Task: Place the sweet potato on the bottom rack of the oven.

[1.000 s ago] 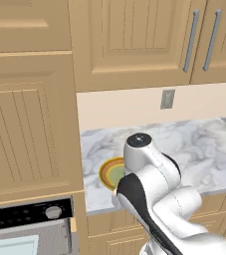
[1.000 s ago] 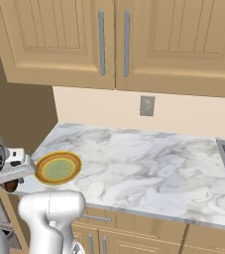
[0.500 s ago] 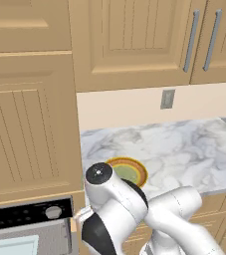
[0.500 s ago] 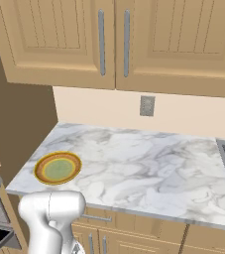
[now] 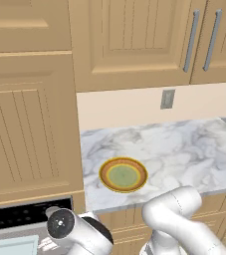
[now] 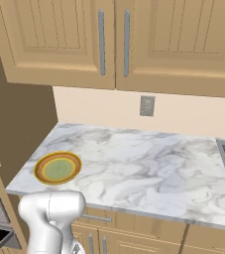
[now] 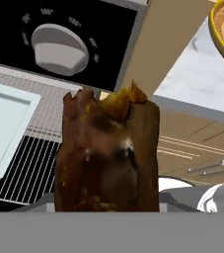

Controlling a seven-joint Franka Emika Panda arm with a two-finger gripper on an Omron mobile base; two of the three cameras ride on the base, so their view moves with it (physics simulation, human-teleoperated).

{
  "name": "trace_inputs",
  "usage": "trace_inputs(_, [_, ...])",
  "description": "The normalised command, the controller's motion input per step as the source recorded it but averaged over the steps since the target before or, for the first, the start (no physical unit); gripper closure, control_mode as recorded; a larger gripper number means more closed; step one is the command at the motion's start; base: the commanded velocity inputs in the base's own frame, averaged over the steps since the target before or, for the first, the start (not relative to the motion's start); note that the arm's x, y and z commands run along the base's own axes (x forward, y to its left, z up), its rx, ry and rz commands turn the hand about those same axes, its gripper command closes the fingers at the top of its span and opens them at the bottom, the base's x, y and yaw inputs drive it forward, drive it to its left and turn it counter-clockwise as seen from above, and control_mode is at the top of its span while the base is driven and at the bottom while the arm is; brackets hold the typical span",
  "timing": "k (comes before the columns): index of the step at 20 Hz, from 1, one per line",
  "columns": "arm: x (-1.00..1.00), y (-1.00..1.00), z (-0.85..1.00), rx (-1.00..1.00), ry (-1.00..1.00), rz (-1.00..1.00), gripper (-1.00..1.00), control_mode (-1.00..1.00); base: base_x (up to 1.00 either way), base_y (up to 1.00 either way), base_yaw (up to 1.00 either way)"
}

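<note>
Filling the hand view, the sweet potato sits upright, apparently gripped by the fingers, in front of the oven, below the bench's left edge. It looks firm, rough-skinned and light, so a mid-body pinch should hold. The plate sits empty.

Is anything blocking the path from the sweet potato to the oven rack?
Nothing visible does. In the hand view the sweet potato hangs in front of the oven, with the wire rack exposed just behind it.
</note>
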Motion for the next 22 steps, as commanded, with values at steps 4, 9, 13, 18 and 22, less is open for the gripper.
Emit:
trace_inputs(4, [0.00,0.99,-0.59,0.01,0.00,0.00,1.00,-1.00,0.00,0.00,0.00])
trace_inputs(9, [0.00,0.81,-0.38,0.00,0.00,0.00,1.00,-1.00,0.00,0.00,0.00])
trace_inputs(13, [0.00,0.81,-0.42,-0.01,0.00,0.00,1.00,-1.00,0.00,0.00,0.00])
trace_inputs(18, [0.08,0.65,-0.34,-0.01,0.07,0.00,1.00,-1.00,0.00,0.00,0.00])
trace_inputs(22, [0.16,0.58,-0.24,-0.01,0.03,0.00,1.00,-1.00,0.00,0.00,0.00])
